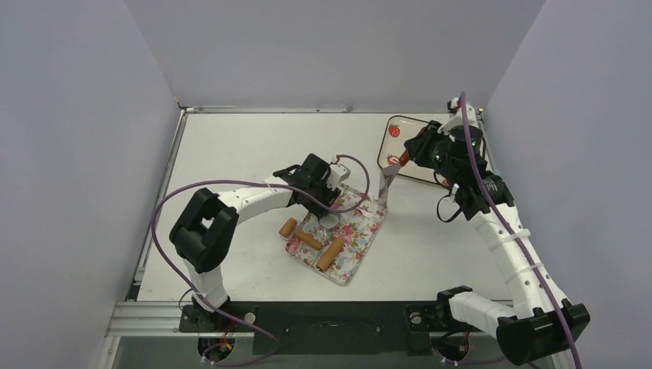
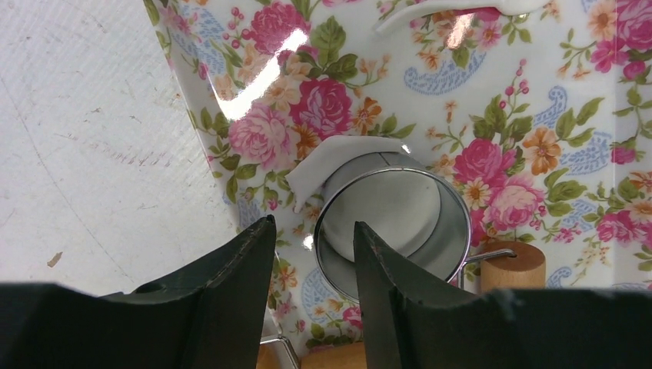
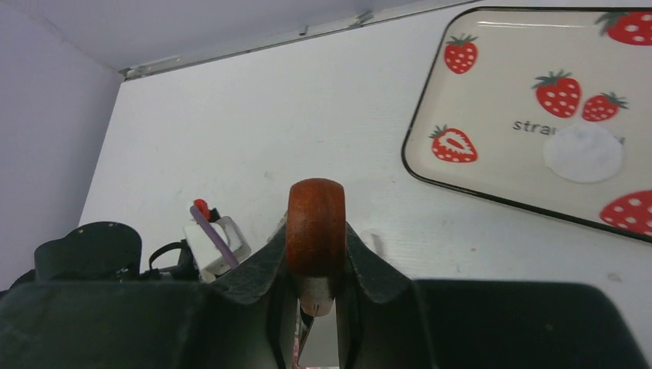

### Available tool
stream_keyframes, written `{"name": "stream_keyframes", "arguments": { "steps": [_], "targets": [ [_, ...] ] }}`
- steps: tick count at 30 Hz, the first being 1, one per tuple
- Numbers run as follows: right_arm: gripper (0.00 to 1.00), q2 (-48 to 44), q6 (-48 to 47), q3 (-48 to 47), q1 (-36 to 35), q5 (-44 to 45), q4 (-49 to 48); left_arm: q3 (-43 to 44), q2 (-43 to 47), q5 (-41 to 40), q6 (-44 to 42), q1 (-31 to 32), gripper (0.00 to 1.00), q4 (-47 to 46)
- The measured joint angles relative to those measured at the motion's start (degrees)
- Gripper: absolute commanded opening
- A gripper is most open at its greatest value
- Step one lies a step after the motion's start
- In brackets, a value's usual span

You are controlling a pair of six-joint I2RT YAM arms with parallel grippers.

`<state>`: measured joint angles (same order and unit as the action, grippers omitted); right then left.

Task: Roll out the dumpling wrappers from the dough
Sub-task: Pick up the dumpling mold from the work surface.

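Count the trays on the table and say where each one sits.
2. The floral tray lies mid-table. The strawberry tray sits toward the far right corner, partly covered in the top view. No others show.

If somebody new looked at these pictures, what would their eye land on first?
Probably the floral tray mid-table, where the left claw hangs open astride the wall of a silver ring, white dough poking out beside it. Then the right claw gripping a red-handled spatula, blade down by that tray's far corner, and a white wrapper on the strawberry tray far right.
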<state>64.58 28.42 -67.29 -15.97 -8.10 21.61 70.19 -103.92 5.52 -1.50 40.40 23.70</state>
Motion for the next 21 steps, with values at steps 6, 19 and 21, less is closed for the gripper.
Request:
{"name": "stream_keyframes", "arguments": {
  "steps": [6, 19, 21],
  "targets": [
    [0.00, -4.66, 0.17, 0.04, 4.02, 6.10, 8.57, -0.63, -0.09, -0.90, -1.62, 0.83, 0.08, -1.20],
    [0.00, -5.40, 8.52, 9.03, 3.21, -1.88, -0.28, 5.07, 0.00, -1.84, -3.72, 1.22, 0.00, 4.39],
    [0.00, -4.13, 9.86, 9.49, 1.92, -2.67, -2.80, 6.64, 0.15, -1.01, -3.72, 1.11, 0.00, 5.70]
  ]
}}
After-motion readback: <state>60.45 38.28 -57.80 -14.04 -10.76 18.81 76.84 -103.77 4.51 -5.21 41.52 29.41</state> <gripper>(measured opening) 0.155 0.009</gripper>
